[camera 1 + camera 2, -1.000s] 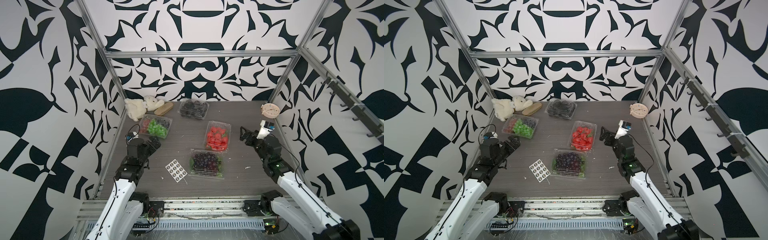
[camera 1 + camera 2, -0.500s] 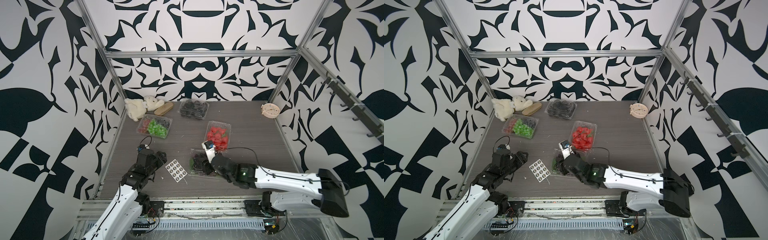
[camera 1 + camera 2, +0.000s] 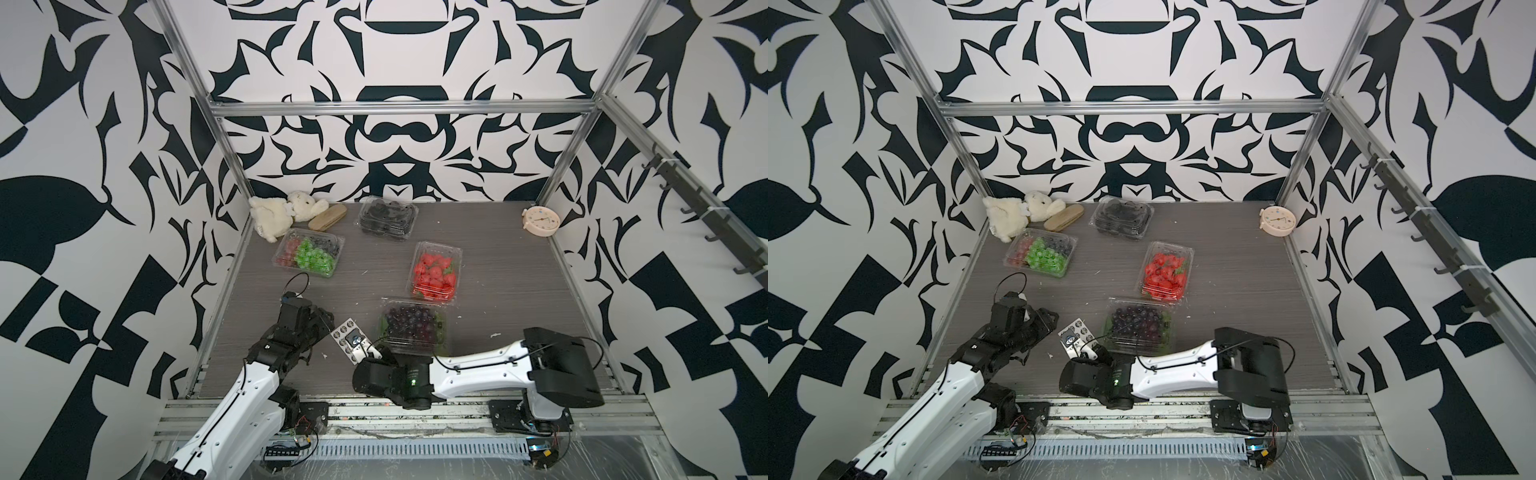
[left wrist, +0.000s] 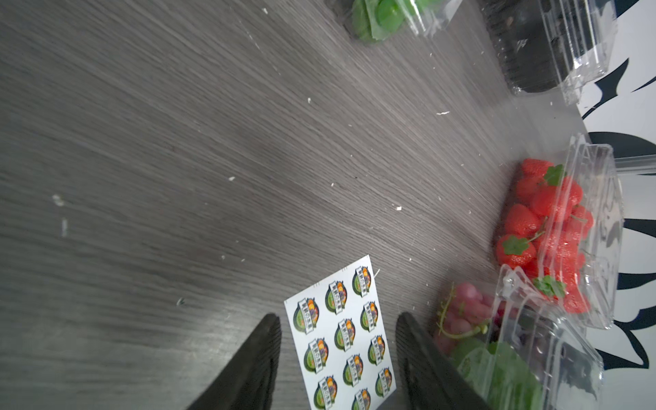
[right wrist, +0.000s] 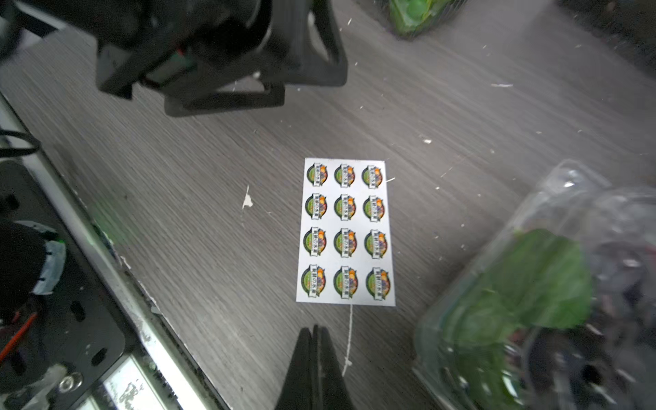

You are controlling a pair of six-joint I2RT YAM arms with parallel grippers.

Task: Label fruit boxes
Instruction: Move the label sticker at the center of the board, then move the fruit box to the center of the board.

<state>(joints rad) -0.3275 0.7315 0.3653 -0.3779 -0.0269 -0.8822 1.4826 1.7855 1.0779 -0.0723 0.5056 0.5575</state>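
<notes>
Four clear fruit boxes lie on the grey table in both top views: strawberries (image 3: 436, 272), dark grapes (image 3: 413, 326), black berries (image 3: 388, 216), and mixed green grapes with berries (image 3: 309, 253). A white sticker sheet (image 5: 346, 230) lies flat just left of the grape box. My left gripper (image 4: 337, 319) is open, its fingers just off the sheet's (image 4: 342, 340) back-left side without pinching it. My right gripper (image 5: 314, 328) is shut and empty, its tip just short of the sheet's near edge. The right wrist camera covers part of the sheet (image 3: 340, 330) from above.
A white plush toy (image 3: 276, 214) and a tan oblong block (image 3: 328, 217) sit at the back left. A small round clock (image 3: 540, 218) stands at the back right. The metal front rail (image 3: 374, 411) runs close behind both wrists. White scraps dot the table.
My right arm swung from the right side across the front to the sticker sheet, and its jaws closed. My left arm came forward toward the sheet with its jaws narrowing.
</notes>
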